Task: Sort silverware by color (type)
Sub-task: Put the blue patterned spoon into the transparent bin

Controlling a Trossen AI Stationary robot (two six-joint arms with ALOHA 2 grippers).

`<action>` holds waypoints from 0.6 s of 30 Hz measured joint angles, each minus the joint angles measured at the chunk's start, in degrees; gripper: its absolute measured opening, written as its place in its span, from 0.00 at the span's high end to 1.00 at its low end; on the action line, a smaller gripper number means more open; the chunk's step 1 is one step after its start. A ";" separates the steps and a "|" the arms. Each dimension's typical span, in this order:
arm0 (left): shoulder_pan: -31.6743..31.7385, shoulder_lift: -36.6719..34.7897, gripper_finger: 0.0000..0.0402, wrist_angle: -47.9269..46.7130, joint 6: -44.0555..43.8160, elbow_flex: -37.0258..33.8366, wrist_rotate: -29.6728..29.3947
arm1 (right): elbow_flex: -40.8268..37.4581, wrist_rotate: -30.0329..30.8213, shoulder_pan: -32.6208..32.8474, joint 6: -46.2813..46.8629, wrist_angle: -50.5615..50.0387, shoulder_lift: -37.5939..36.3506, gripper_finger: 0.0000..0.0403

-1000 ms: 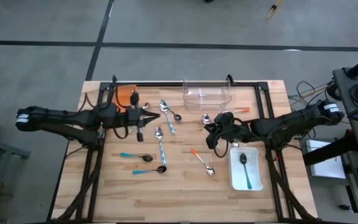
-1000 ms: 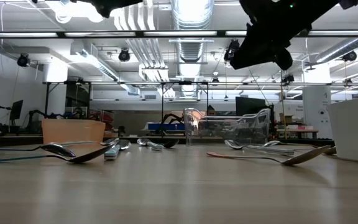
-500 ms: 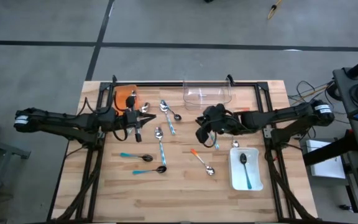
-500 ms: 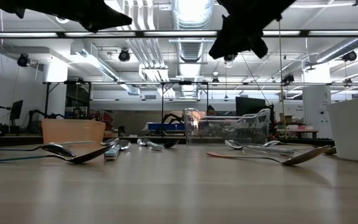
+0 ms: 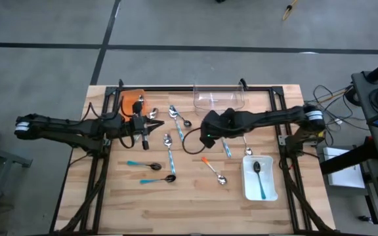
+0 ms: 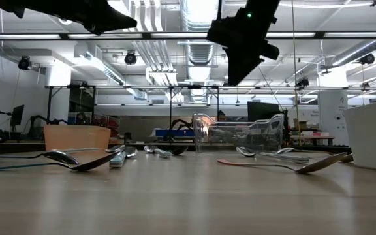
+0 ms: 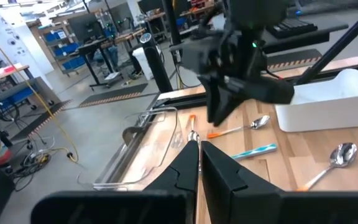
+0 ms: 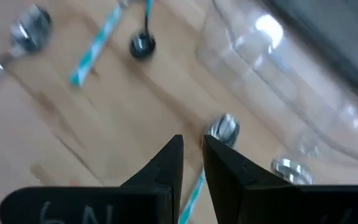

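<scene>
The wooden table (image 5: pixel 130 203) carries a clear tray (image 5: pixel 219 99) at its far edge, an orange tray (image 5: pixel 132 101) at the far left and a white tray (image 5: pixel 260 187) at the near right, the last holding one teal-handled spoon (image 5: pixel 260 178). The right gripper (image 5: pixel 208 136) hangs above the table's middle, just in front of the clear tray, its fingers (image 8: pixel 168 163) nearly together with nothing between them, while the left gripper (image 5: pixel 147 126) waits beside the orange tray, also pinched close and empty. The other spoons lie loose on the wood: teal-handled ones (image 5: pixel 170 160) left of centre, an orange-handled spoon (image 5: pixel 212 169) near the white tray, and a few more in front of the clear tray.
</scene>
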 joint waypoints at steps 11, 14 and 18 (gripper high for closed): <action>-0.01 -0.09 1.00 -0.11 -0.15 -0.04 0.06 | 0.73 -13.40 -1.32 4.41 -9.04 4.96 0.87; -0.01 -0.09 1.00 -0.13 -0.15 -0.04 0.04 | 0.73 -13.41 -1.87 6.11 -10.69 4.83 0.87; -0.01 -0.05 1.00 -0.15 -0.15 -0.04 0.06 | 0.73 -13.47 -2.58 7.23 -11.66 4.72 0.87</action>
